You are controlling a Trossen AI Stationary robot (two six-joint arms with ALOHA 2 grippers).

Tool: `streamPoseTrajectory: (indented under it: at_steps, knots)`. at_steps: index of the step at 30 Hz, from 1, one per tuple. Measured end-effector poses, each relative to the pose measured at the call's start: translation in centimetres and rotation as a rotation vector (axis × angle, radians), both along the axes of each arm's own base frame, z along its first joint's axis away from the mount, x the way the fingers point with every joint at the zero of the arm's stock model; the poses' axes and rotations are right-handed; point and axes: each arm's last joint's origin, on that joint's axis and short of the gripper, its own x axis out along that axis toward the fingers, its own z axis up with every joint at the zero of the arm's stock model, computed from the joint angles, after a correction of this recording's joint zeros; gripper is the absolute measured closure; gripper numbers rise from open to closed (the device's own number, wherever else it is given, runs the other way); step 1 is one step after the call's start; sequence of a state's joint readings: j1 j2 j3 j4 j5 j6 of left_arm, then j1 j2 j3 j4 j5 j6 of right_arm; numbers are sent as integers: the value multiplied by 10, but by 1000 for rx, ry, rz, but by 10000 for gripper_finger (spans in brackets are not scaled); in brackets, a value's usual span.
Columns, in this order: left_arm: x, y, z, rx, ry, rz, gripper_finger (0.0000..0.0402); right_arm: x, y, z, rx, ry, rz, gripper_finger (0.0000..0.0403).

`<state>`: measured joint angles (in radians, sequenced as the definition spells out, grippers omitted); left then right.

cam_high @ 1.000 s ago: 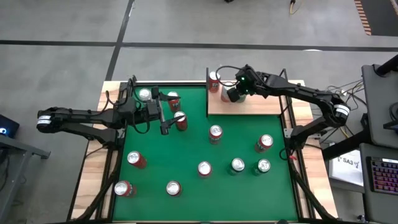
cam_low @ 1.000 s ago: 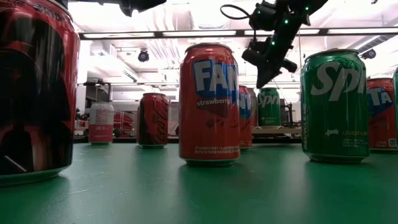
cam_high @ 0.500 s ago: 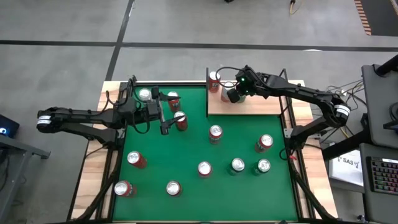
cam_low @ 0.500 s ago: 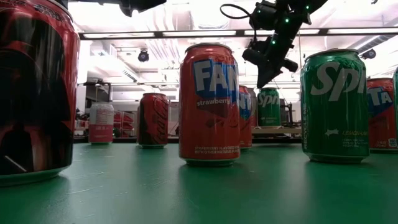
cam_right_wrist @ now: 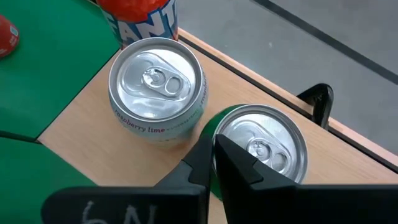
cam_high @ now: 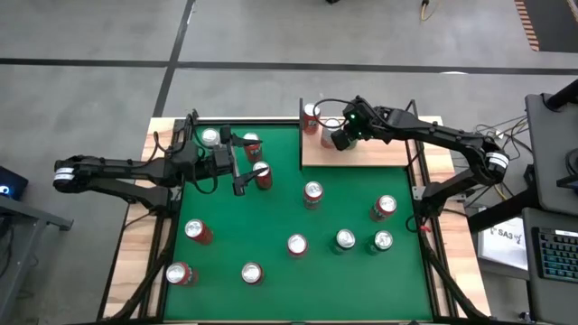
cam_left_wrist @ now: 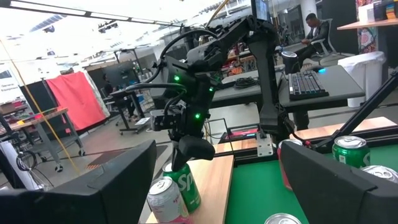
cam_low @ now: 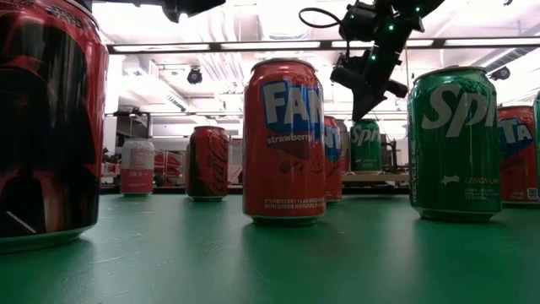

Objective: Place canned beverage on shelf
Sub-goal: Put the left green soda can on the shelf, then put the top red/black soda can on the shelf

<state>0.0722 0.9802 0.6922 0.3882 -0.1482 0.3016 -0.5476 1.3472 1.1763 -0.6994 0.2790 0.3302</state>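
Observation:
The shelf, a pale wooden board, lies at the table's far right. On it stand a green canned beverage and a white raspberry-lime can, both upright on their bases. My right gripper is shut and slants down just above the green can's near rim; in the high view it hides that can. My left gripper hangs open over the far left of the green felt, beside a red can, with nothing between its fingers.
Several more cans stand upright across the felt, among them a red one, a green one and two at the near left. Two cans stand behind my left gripper. A red can is at the shelf's far left corner.

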Motion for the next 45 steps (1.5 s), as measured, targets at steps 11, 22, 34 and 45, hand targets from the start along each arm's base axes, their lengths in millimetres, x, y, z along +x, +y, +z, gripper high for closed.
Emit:
streamPoseTrajectory:
  at_steps: [11,22,34,45]
  knots:
    - [0,-1,-2,-40,15,-28,75,-3,8,43,-95,-83,69,390]
    - [5,-22,-10,-182,57,-188,75,-20,66,87,-178,-230,296,390]
    - [31,-48,-41,-435,186,-240,75,-17,143,77,-164,-286,605,390]
    - [18,-37,-61,-461,679,224,75,-10,181,55,-163,-317,782,390]
